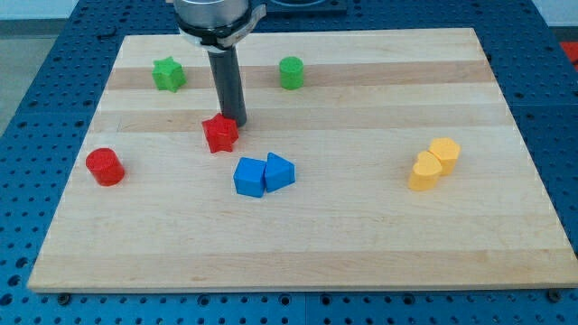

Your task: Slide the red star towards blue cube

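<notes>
End effector is a bare rod with no jaws, so nothing opens or closes and it holds nothing. My tip (234,121) sits upper-left of centre in the frame, right at the top-right edge of the red star (219,134), touching it or very nearly; can't tell which.

Red star lies left of centre on the surface (361,244). Blue cube (249,177) is just below and to the right of it, near but with a clear gap. A second blue block (279,171), wedge-like, touches the cube's right side.

Judgement: contact point looks usable. Needed travel is down and slightly right in the frame, and the tip is already behind the star on the upper side. I'd shift the tip a touch leftward so the push line runs through the star's centre toward the cube; off-centre contact on a star point will likely spin it or let it slip off sideways. Keep the stroke short and stop before the star shoves the blue pair.

Red cylinder (104,167), green star (168,74), green cylinder (291,72) and two yellow blocks (433,163) are well clear of the path.
</notes>
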You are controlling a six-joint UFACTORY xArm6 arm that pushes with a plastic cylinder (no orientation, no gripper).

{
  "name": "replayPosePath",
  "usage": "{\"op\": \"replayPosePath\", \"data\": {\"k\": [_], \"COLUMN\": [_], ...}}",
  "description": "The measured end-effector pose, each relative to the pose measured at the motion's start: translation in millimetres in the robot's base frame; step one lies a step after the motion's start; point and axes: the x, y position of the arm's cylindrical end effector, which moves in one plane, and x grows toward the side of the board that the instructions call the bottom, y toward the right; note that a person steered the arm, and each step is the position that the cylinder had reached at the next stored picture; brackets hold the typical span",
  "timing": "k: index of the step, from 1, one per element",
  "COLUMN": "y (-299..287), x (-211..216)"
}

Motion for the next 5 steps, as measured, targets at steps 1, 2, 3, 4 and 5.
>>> {"op": "replayPosePath", "data": {"k": [1, 2, 3, 4, 5], "y": [-12.4, -22.3, -17.1, -8.0, -1.9], "x": [4.1, 6.0, 6.1, 8.6, 14.0]}}
